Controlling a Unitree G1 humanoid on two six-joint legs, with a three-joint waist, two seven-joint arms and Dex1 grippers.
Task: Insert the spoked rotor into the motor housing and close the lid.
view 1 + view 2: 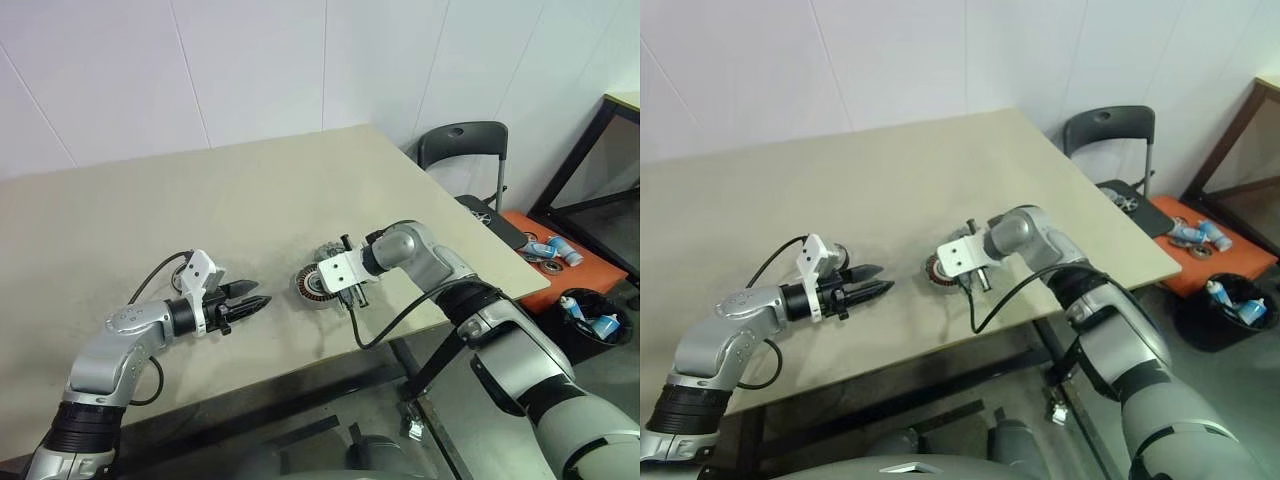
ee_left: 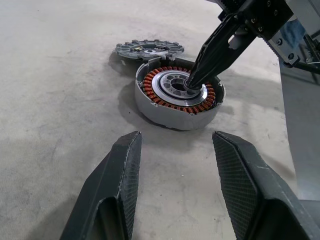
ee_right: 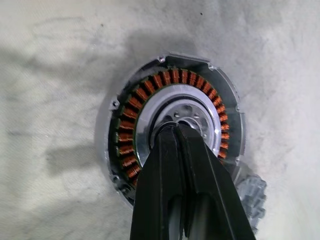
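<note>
My right gripper (image 3: 177,131) is pressed shut, both black fingers together in one point, and that point sits down in the centre of the motor housing (image 2: 178,93). Whether the tips actually touch the hub, I can't tell from here. The housing lies flat on the beige table (image 1: 200,210), near the front edge, copper windings ringing a bright silver inner disc.

Seen from my head, the grey toothed disc (image 2: 149,50) lies flat at about one o'clock from the housing, just beside it, its edge right against the housing's rim. It looks like a part of the motor, though I can't make it out clearly enough to say which.

My left gripper (image 1: 245,297) hovers just above the tabletop at nine o'clock from the housing, near but apart. Its fingers (image 2: 117,185) are spread, nothing between them, pointing straight at the housing.

Off the table at three o'clock, a dark chair (image 1: 463,148) stands by the wall, and an orange tray (image 1: 560,265) holds small bits on the floor.
</note>
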